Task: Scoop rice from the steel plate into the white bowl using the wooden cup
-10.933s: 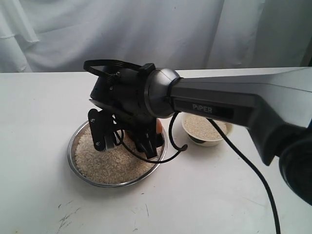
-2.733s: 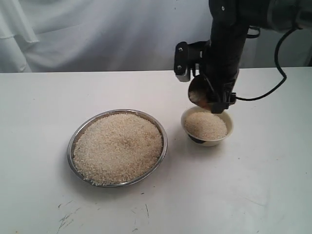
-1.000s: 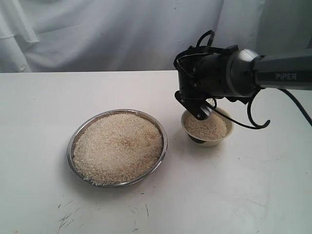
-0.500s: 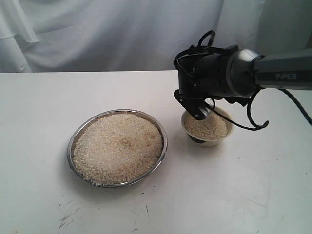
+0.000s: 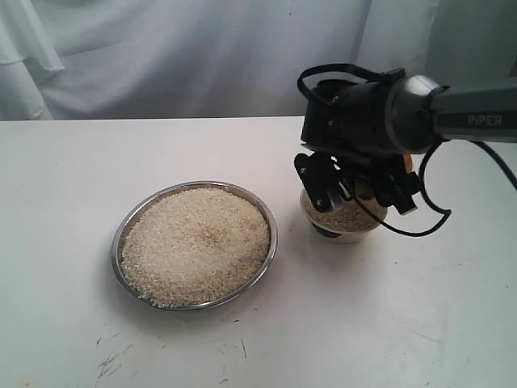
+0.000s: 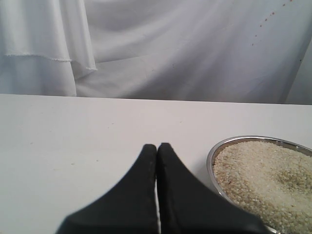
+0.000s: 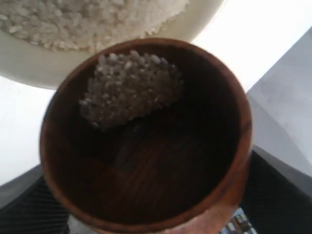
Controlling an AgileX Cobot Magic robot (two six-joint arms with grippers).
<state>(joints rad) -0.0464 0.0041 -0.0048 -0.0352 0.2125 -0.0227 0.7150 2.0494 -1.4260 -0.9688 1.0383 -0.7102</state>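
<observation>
The wooden cup (image 7: 146, 165) is reddish-brown, the rice (image 5: 194, 242) pale beige.

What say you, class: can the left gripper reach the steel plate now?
Probably yes: the shut left gripper is near the steel plate, nothing lies between, and the right gripper is over the white bowl.

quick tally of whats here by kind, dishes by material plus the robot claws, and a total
steel plate: 1
white bowl: 1
wooden cup: 1
claws: 2 (left claw, right claw)
total: 5
</observation>
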